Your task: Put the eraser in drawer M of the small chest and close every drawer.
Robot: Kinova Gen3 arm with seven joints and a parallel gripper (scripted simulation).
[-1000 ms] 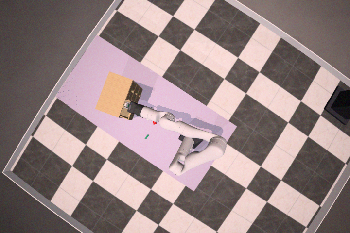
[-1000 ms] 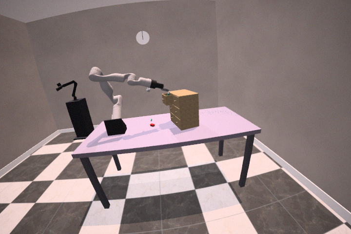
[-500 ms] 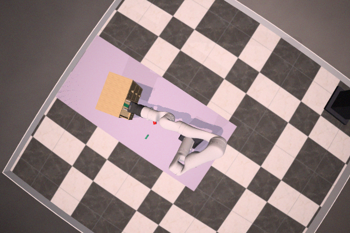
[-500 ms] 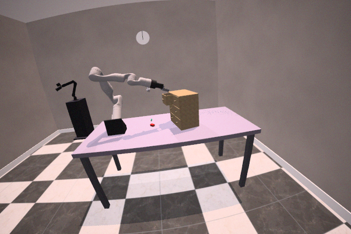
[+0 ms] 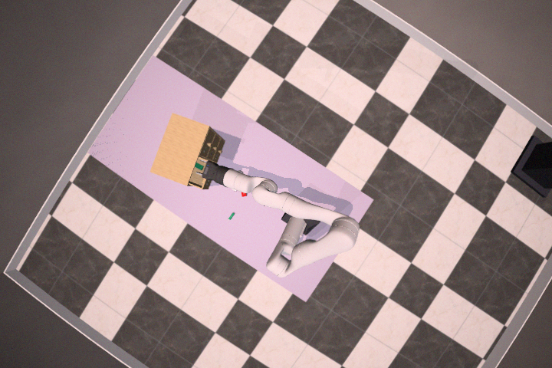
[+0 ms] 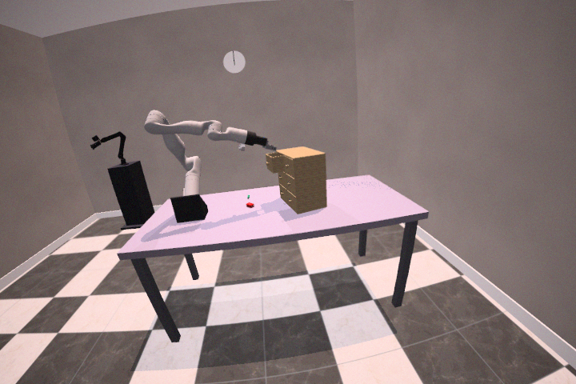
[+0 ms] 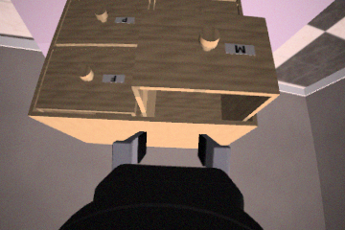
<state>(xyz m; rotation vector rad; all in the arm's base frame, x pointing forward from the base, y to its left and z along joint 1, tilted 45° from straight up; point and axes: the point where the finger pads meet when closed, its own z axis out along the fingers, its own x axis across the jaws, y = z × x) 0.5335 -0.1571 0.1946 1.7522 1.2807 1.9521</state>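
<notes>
The wooden chest (image 5: 179, 149) (image 6: 310, 181) (image 7: 84, 126) stands upright on the table. Its top drawer marked M (image 6: 272, 163) (image 7: 171, 64) is pulled partly out and looks about level; the other visible drawers look pushed in. The green eraser (image 5: 198, 165) shows inside the M drawer in the top view. In the wrist view the visible part of the drawer's inside shows no eraser; its floor near the front is hidden by the front panel. My gripper (image 6: 274, 148) (image 7: 172, 144) is wide open and empty, just above the open drawer, by the chest's top front edge.
A red object (image 5: 244, 194) (image 6: 250, 205) and a small green object (image 5: 231, 215) (image 6: 248, 197) lie on the table (image 5: 142, 95) (image 6: 366, 199) in front of the chest. A black box (image 6: 189, 209) stands near the arm's base. Drawer F (image 7: 65, 86) is beside M, and P (image 7: 81, 31) is below F.
</notes>
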